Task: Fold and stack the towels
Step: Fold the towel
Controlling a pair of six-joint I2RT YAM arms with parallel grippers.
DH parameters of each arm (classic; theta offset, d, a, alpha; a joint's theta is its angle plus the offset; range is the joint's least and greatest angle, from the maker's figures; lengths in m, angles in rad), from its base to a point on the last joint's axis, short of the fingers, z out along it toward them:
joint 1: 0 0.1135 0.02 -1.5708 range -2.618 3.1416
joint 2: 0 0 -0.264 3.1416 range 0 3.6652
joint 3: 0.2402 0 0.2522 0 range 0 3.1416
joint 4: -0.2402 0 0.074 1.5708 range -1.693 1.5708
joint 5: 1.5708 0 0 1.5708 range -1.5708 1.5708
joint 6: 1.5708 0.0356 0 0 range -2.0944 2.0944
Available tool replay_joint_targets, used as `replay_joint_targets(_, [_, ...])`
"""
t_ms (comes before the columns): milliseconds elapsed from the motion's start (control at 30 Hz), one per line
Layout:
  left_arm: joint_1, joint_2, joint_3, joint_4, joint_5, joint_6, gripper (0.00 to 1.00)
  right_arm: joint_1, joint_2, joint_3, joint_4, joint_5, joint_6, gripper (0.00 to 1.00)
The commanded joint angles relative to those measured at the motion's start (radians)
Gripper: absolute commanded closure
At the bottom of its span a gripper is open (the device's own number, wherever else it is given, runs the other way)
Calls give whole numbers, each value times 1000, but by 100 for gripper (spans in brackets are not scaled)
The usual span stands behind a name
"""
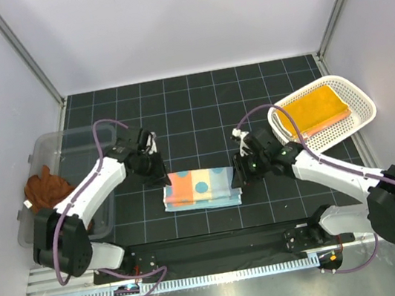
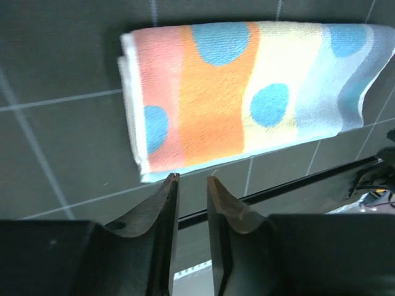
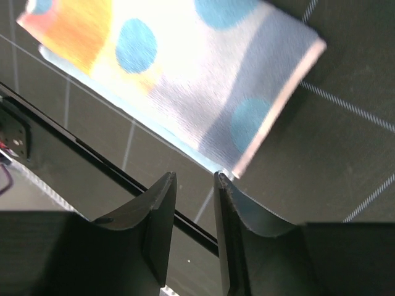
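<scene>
A folded polka-dot towel (image 1: 200, 187), striped pink, orange, yellow and grey with blue dots, lies flat on the black gridded mat in the middle. A light blue layer (image 1: 200, 204) shows under its near edge. My left gripper (image 1: 158, 175) hovers just off the towel's left end, jaws a little apart and empty. In the left wrist view the gripper (image 2: 192, 180) is just short of the towel (image 2: 247, 92). My right gripper (image 1: 238, 175) is at the towel's right end, also slightly open and empty. In the right wrist view the gripper (image 3: 194, 177) is near the towel's corner (image 3: 185, 74).
A white perforated basket (image 1: 360, 103) at the right holds a folded yellow-orange towel (image 1: 314, 108). A clear plastic bin (image 1: 47, 145) at the left holds a crumpled rust-brown towel (image 1: 46, 188). A black bar runs along the mat's near edge.
</scene>
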Motion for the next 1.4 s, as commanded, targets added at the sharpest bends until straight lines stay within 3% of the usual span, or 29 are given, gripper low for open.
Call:
replay_joint_targets(0, [-29,55,-53,110,47,-98,74,5,50,87,44,11,35,61])
replay_joint_targets(100, [-35,86,-73,76,-57,-121,75,7,68,122,3,80,48,55])
replay_joint_targets(233, [-43,0,-114,82,-174,-211,61,8,67,130,-83,233,157,53])
replay_joint_targets(700, [-43,-61,-235,183,-206,-351,50,28,-8,-88,76,218,562,47])
replay_joint_targets(1100, [-43,-63,-318,265,-183,-391,57,33,10,-183,193,210,638,48])
replay_joint_targets(1300, [-44,-72,-324,279,-183,-394,63,33,1,-201,213,213,644,58])
replay_joint_targets(1367, [-43,-76,-318,277,-185,-394,63,33,-4,-201,214,220,644,66])
